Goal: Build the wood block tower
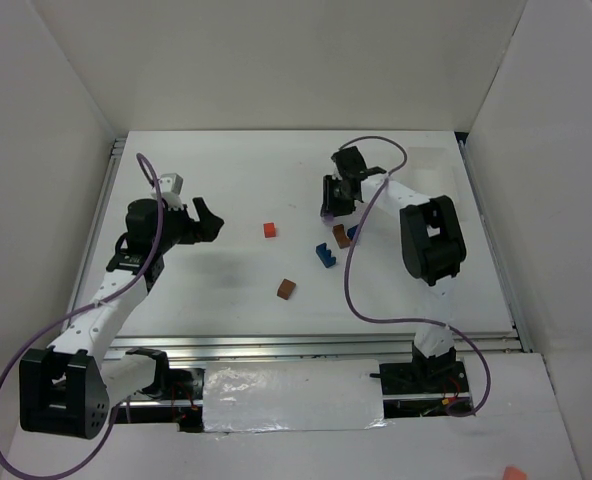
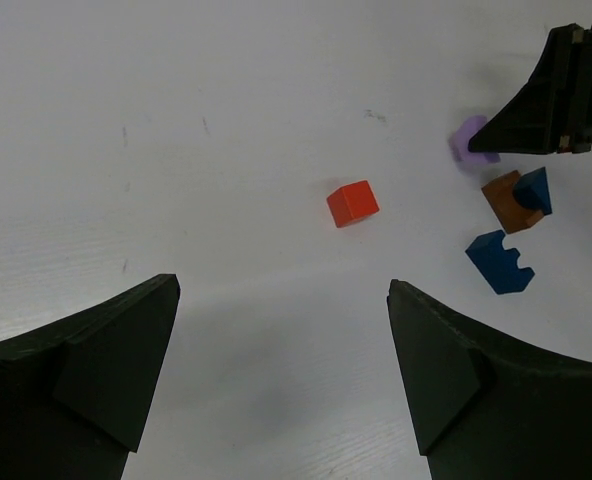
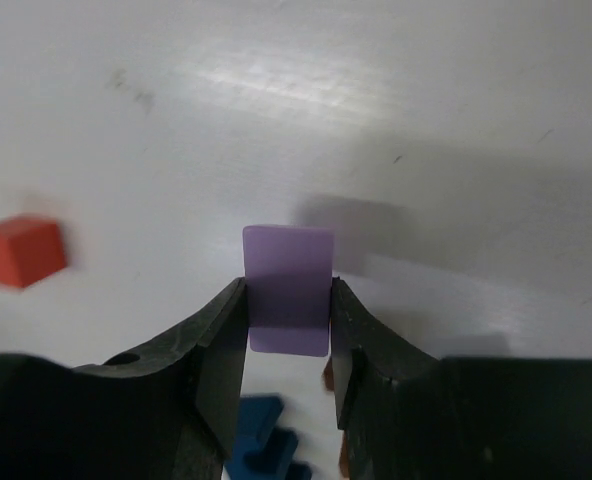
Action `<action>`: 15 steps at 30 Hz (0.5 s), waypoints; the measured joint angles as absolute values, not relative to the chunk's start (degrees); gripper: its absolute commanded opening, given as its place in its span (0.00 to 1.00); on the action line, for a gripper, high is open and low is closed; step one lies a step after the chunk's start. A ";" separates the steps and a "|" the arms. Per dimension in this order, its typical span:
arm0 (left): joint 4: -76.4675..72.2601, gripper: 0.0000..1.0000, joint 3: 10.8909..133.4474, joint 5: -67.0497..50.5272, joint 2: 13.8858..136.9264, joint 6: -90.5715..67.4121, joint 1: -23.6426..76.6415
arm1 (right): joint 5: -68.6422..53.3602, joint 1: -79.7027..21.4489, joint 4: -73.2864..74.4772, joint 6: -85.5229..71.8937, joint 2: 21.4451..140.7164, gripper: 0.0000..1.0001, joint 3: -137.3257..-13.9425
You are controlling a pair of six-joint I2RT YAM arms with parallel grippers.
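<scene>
The blocks had not been stacked. They lay scattered on the white table (image 1: pixel 226 170), each one smaller than a gripper. A red cube (image 2: pixel 353 203) sat alone near the middle. A brown block (image 1: pixel 286 289) lay by itself, nearer the arms.

To the right was a small cluster. It held a dark blue notched block (image 2: pixel 500 262), an orange-brown block (image 2: pixel 506 205) and a blue wedge (image 2: pixel 536 188). The wedge was either touching the orange-brown block or resting on it; I could not tell which. Just beyond them was a pale purple block (image 3: pixel 288 260). From the right wrist it showed a flat rectangular face with rounded corners.

The right gripper (image 1: pixel 334 208) was down over the right half of the table. Its two black fingers (image 3: pixel 216 330) pressed against both sides of the purple block, grasping it. I could not tell whether the block was off the table.

The left gripper (image 2: pixel 284 290) hung well apart to the left, jaws spread wide and holding nothing, with the red cube out ahead of it. A faint scribble (image 2: pixel 376 115) on the table was too small to read.
</scene>
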State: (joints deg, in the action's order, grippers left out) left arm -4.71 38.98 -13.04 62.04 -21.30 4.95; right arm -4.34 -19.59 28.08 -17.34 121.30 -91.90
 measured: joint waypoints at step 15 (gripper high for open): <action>-24.25 0.99 37.69 -40.56 61.43 -29.78 6.83 | -51.51 -22.81 -31.51 -26.81 93.36 0.20 -59.83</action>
State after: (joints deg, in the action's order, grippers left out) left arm -24.25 37.69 -40.56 61.43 -29.78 6.83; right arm -51.51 -22.81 -31.51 -26.81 93.36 -59.83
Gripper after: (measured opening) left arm 0.993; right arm 0.413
